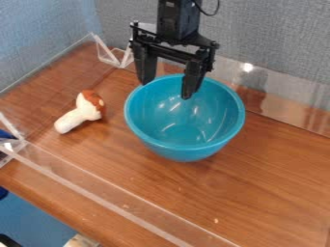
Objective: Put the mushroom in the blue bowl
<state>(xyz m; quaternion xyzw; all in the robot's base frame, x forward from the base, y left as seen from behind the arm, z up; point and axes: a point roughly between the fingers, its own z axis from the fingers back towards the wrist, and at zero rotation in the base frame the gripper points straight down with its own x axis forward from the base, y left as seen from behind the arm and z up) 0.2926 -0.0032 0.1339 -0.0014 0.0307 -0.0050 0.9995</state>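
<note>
The mushroom (80,112) lies on its side on the wooden table, left of the bowl, its reddish-brown cap pointing up-right and its cream stem toward the lower left. The blue bowl (184,119) is large, glossy and teal, standing at the middle of the table with nothing in it. My gripper (171,80) hangs pointing down over the bowl's far rim, open, with nothing between its black fingers (192,79). It is well to the right of the mushroom and apart from it.
A clear plastic wall (77,183) runs along the table's near and far edges. The wooden tabletop (258,193) extends right of the bowl. A blue-grey wall stands behind the arm.
</note>
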